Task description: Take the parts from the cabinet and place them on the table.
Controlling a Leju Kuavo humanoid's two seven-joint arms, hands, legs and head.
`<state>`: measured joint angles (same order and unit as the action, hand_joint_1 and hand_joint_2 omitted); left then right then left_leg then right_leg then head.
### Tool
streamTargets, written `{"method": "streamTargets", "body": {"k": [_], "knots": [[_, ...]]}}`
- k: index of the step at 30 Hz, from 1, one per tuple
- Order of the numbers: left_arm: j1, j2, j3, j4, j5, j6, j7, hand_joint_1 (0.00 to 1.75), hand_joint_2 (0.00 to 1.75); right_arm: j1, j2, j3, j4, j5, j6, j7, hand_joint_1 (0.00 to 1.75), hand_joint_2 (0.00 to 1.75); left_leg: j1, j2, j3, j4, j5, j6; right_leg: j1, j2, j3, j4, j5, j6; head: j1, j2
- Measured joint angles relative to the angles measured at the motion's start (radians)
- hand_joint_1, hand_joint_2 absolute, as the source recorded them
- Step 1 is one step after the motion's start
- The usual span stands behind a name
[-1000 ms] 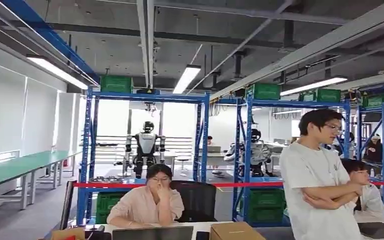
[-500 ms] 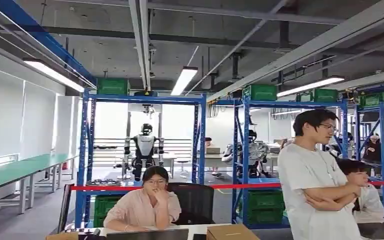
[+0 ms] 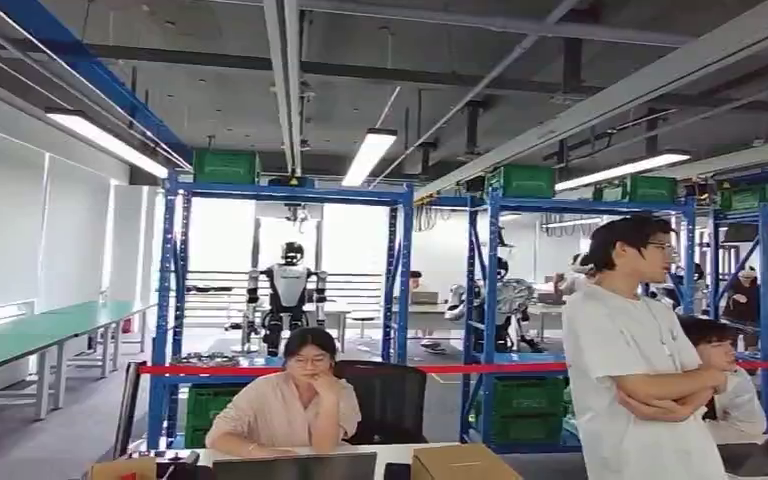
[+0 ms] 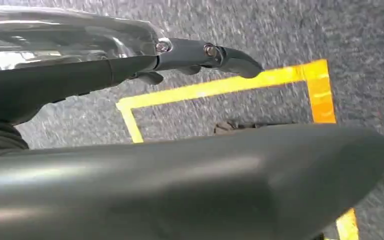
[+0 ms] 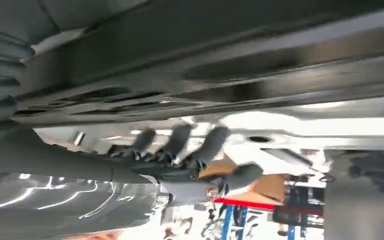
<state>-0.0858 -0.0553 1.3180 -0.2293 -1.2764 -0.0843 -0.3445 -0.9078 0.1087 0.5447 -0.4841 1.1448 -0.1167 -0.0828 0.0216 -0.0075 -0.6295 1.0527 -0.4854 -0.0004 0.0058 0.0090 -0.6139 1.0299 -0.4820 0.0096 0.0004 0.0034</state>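
Note:
My left hand (image 4: pixel 190 160) hangs over grey carpet, its thick thumb and one dark finger (image 4: pixel 215 52) stretched out straight with nothing between them. In the right wrist view my right hand (image 5: pixel 180 150) has its dark fingers apart in front of a pale silvery part (image 5: pixel 290 125) with a small hole; the picture is blurred and the part's full shape is hidden. The head view looks across the workshop at blue racks (image 3: pixel 400 280) with green crates (image 3: pixel 228 166) on top.
A seated person (image 3: pixel 290 405) and a cardboard box (image 3: pixel 460 462) are at a desk in front. A standing person (image 3: pixel 640 380) with folded arms is at the right. Red tape (image 3: pixel 440 369) spans the racks. A green-topped table (image 3: pixel 20 340) runs along the left. Yellow floor tape (image 4: pixel 220 87) marks the carpet.
The whole head picture has shifted slightly, so the camera has moved. The standing person has turned the head a little to the right.

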Motion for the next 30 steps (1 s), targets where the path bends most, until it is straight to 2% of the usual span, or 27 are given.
{"method": "streamTargets", "body": {"k": [2,3,4,5,6,7,8,9,10,11,12,15,16,17,18,20,21,22,23,24,26,27,28,29,30], "knots": [[-0.002,0.001,-0.005,0.0,-0.005,-0.001,-0.005,0.0,0.0,-0.005,0.004,-0.006,0.007,-0.004,0.009,0.0,0.0,0.0,0.008,0.001,0.005,-0.005,0.004,0.009,-0.001,-0.003,-0.008,0.028,-0.026,0.013,0.0,0.0],[-0.005,0.002,-0.006,0.0,-0.005,-0.002,-0.006,0.0,0.0,-0.011,0.005,-0.009,0.01,-0.008,0.016,-0.004,0.0,0.0,0.008,0.001,0.005,-0.005,0.003,0.015,-0.005,-0.004,-0.033,0.085,-0.06,0.019,0.0,0.0],[-0.005,0.002,-0.008,0.0,-0.006,-0.002,-0.007,0.0,0.0,-0.015,0.006,-0.01,0.013,-0.01,0.024,-0.012,0.0,0.0,0.007,0.001,0.006,-0.005,0.003,0.015,-0.008,-0.004,-0.063,0.15,-0.091,0.023,0.0,0.0],[-0.005,0.002,-0.01,0.0,-0.008,-0.002,-0.008,0.0,0.0,-0.016,0.007,-0.012,0.02,-0.016,0.038,-0.029,0.0,0.0,0.007,0.002,0.006,-0.004,0.002,0.017,-0.008,-0.005,-0.107,0.243,-0.128,0.026,0.0,0.0],[-0.005,0.002,-0.012,0.0,-0.008,-0.003,-0.01,0.0,0.0,-0.016,0.007,-0.013,0.026,-0.028,0.06,-0.048,0.0,0.0,0.007,0.002,0.006,-0.004,0.002,0.017,-0.009,-0.005,-0.136,0.301,-0.141,0.028,0.0,0.0],[-0.004,0.002,-0.013,0.0,-0.009,-0.003,-0.01,0.0,0.0,-0.016,0.006,-0.017,0.031,-0.047,0.092,-0.074,0.0,0.0,0.007,0.002,0.008,-0.004,0.001,0.017,-0.01,-0.005,-0.143,0.309,-0.132,0.029,0.0,0.0],[-0.003,0.002,-0.014,0.0,-0.01,-0.005,-0.01,0.0,0.0,-0.018,0.004,-0.024,0.035,-0.066,0.118,-0.099,0.0,0.0,0.007,0.002,0.009,-0.004,0.001,0.017,-0.01,-0.004,-0.127,0.272,-0.102,0.027,0.0,0.0],[-0.003,0.002,-0.014,0.0,-0.011,-0.008,-0.01,0.0,0.0,-0.024,0.002,-0.033,0.038,-0.09,0.147,-0.127,0.0,0.0,0.007,0.001,0.011,-0.004,0.001,0.017,-0.01,-0.004,-0.093,0.198,-0.059,0.023,0.0,0.0],[-0.003,0.002,-0.014,0.0,-0.01,-0.01,-0.01,0.0,0.0,-0.037,-0.005,-0.042,0.04,-0.118,0.176,-0.155,0.0,0.0,0.007,0.0,0.014,-0.004,0.0,0.016,-0.008,-0.004,-0.045,0.094,-0.008,0.017,0.0,0.0],[-0.003,0.002,-0.014,0.0,-0.01,-0.011,-0.01,0.0,0.0,-0.053,-0.011,-0.052,0.043,-0.153,0.21,-0.187,0.0,0.0,0.007,0.001,0.014,-0.006,-0.001,0.014,-0.006,-0.004,-0.012,0.015,0.016,0.011,0.0,0.0],[-0.004,0.002,-0.014,0.0,-0.01,-0.011,-0.009,0.0,0.0,-0.069,-0.016,-0.064,0.047,-0.183,0.242,-0.214,0.0,0.0,0.002,0.0,0.011,-0.006,-0.001,0.011,0.0,-0.004,-0.003,0.003,0.008,0.008,0.0,0.0],[0.003,0.003,-0.014,0.0,-0.004,-0.013,-0.005,0.0,0.0,-0.103,-0.051,-0.091,0.054,-0.274,0.374,-0.282,0.0,0.0,0.007,0.0,0.015,-0.017,0.005,-0.005,0.003,-0.004,-0.002,-0.004,0.008,-0.001,0.0,0.0],[0.006,0.003,-0.014,0.0,-0.004,-0.013,-0.005,0.0,0.0,-0.12,-0.067,-0.098,0.054,-0.305,0.441,-0.301,0.0,0.0,0.002,-0.001,0.019,-0.022,0.005,-0.012,-0.002,-0.005,0.004,-0.021,0.016,-0.01,0.0,0.0],[0.008,0.004,-0.014,0.0,-0.003,-0.014,-0.006,0.0,0.0,-0.139,-0.08,-0.101,0.054,-0.329,0.492,-0.316,0.0,0.0,0.001,0.0,0.014,-0.008,-0.014,-0.012,-0.007,-0.009,0.01,-0.032,0.023,-0.016,0.0,0.0],[0.009,0.004,-0.014,0.0,-0.003,-0.018,-0.009,0.0,0.0,-0.162,-0.096,-0.101,0.055,-0.353,0.547,-0.327,0.0,0.0,0.001,0.0,-0.006,0.039,-0.049,-0.01,-0.008,-0.009,0.01,-0.034,0.025,-0.021,0.0,0.0],[0.008,0.006,-0.014,0.0,-0.002,-0.02,-0.015,0.0,0.0,-0.199,-0.131,-0.098,0.056,-0.399,0.666,-0.342,0.0,0.0,0.002,0.0,-0.073,0.195,-0.124,-0.012,-0.005,-0.01,0.011,-0.034,0.025,-0.022,0.0,0.0],[0.009,0.008,-0.014,0.0,-0.003,-0.022,-0.017,0.0,0.0,-0.214,-0.15,-0.095,0.056,-0.432,0.722,-0.342,0.0,0.0,0.001,0.0,-0.105,0.264,-0.146,-0.014,-0.004,-0.011,0.011,-0.033,0.025,-0.023,0.0,0.0],[0.011,0.009,-0.014,0.0,-0.003,-0.023,-0.018,0.0,0.0,-0.23,-0.176,-0.089,0.056,-0.481,0.788,-0.336,0.0,0.0,0.001,0.001,-0.116,0.286,-0.142,-0.014,-0.003,-0.011,0.011,-0.032,0.024,-0.022,0.0,0.0],[0.013,0.01,-0.014,0.0,-0.003,-0.024,-0.019,0.0,0.0,-0.246,-0.193,-0.085,0.053,-0.524,0.836,-0.326,0.0,0.0,0.001,0.001,-0.105,0.261,-0.118,-0.014,-0.003,-0.01,0.011,-0.031,0.024,-0.022,0.0,0.0],[0.014,0.012,-0.014,0.0,-0.003,-0.024,-0.02,0.0,0.0,-0.265,-0.222,-0.073,0.042,-0.608,0.897,-0.303,0.0,0.0,0.001,0.001,-0.076,0.195,-0.075,-0.013,-0.004,-0.01,0.011,-0.028,0.022,-0.019,0.0,0.0],[0.014,0.015,-0.014,0.0,-0.003,-0.025,-0.022,0.0,0.0,-0.295,-0.275,-0.054,0.01,-0.783,0.934,-0.268,0.0,0.0,0.003,0.002,0.0,0.031,0.01,-0.008,-0.004,-0.009,0.011,-0.015,0.012,-0.009,0.0,0.0],[0.014,0.015,-0.014,0.0,-0.003,-0.025,-0.022,0.0,0.0,-0.306,-0.308,-0.039,-0.009,-0.881,0.932,-0.262,0.0,0.0,-0.001,0.002,0.014,0.005,-0.003,-0.005,0.005,-0.009,0.004,-0.007,0.006,-0.001,0.0,0.0],[0.013,0.015,-0.014,0.0,-0.002,-0.024,-0.021,0.0,0.0,-0.308,-0.342,-0.024,-0.03,-0.98,0.91,-0.271,0.0,0.0,0.001,0.002,0.015,-0.001,-0.007,0.003,0.004,-0.009,0.0,-0.004,0.007,0.001,-0.001,0.0],[0.015,0.015,-0.014,0.0,-0.001,-0.023,-0.021,0.0,0.0,-0.298,-0.367,-0.018,-0.049,-1.057,0.876,-0.292,0.0,0.0,-0.001,0.001,0.014,-0.002,-0.007,0.004,0.004,-0.01,0.003,-0.007,0.009,0.004,0.0,0.0],[0.019,0.015,-0.013,0.0,0.0,-0.023,-0.019,0.0,0.0,-0.279,-0.388,-0.017,-0.07,-1.132,0.83,-0.332,0.0,0.0,-0.002,0.0,0.015,-0.002,-0.008,0.009,0.002,-0.011,0.007,-0.01,0.01,0.007,0.0,0.0]]}}
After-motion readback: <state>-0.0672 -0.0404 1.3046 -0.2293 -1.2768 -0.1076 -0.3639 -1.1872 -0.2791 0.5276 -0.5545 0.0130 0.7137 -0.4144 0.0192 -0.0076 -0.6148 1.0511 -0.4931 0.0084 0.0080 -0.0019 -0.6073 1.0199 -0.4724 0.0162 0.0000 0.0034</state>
